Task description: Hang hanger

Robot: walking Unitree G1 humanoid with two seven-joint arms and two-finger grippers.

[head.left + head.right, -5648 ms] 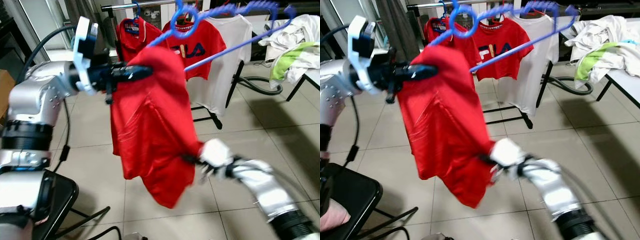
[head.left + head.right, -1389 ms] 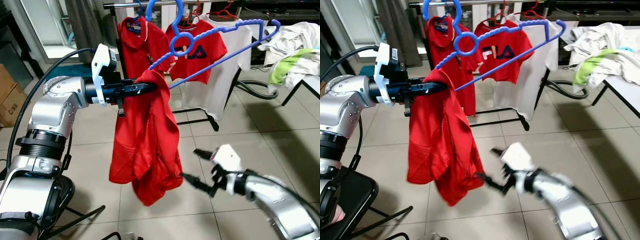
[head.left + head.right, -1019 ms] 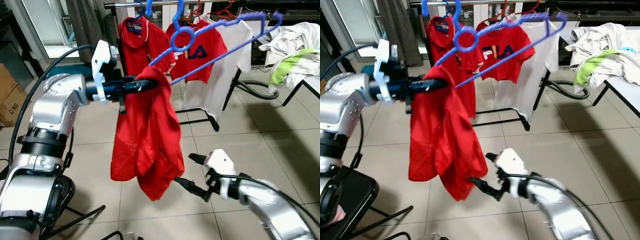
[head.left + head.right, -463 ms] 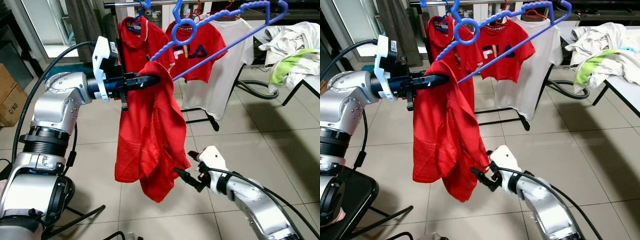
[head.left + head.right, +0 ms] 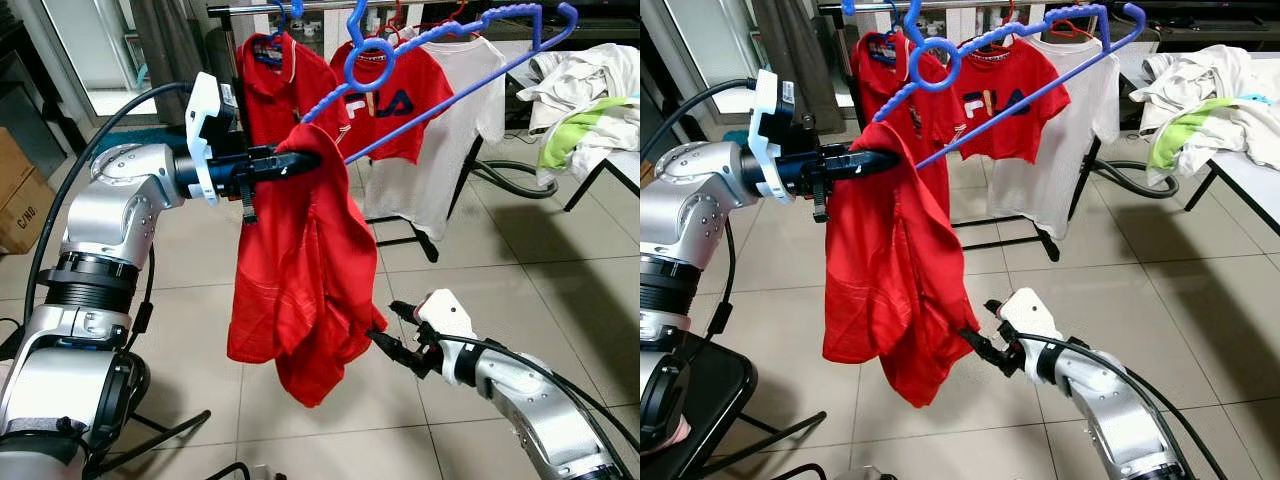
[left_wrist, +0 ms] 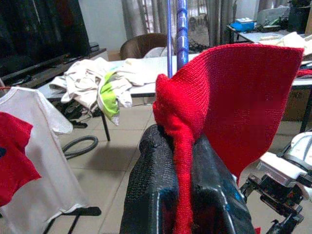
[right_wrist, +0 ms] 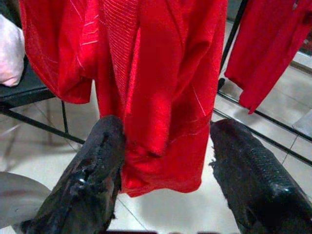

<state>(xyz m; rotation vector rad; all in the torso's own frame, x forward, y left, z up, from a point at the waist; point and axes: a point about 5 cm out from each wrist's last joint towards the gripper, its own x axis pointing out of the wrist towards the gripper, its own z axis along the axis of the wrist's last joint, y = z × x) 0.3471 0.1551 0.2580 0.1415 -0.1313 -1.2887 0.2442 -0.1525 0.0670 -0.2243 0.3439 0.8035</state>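
Left eye view gives you the clothes rack [image 5: 300, 8] at the back with two red shirts and a white one hanging, and in front of it the red shirt [image 5: 305, 270] draped from the blue hanger [image 5: 440, 50], which tilts up toward the rail with its hook near it. Your left gripper [image 5: 300, 160] is held out at chest height, its jaws clamped on the shirt's bunched collar where the hanger runs through. Your right gripper [image 5: 978, 345] sits low beside the shirt's hem, its jaws spread wide, empty, with the hem hanging between the fingers [image 7: 92, 170] in the right wrist view.
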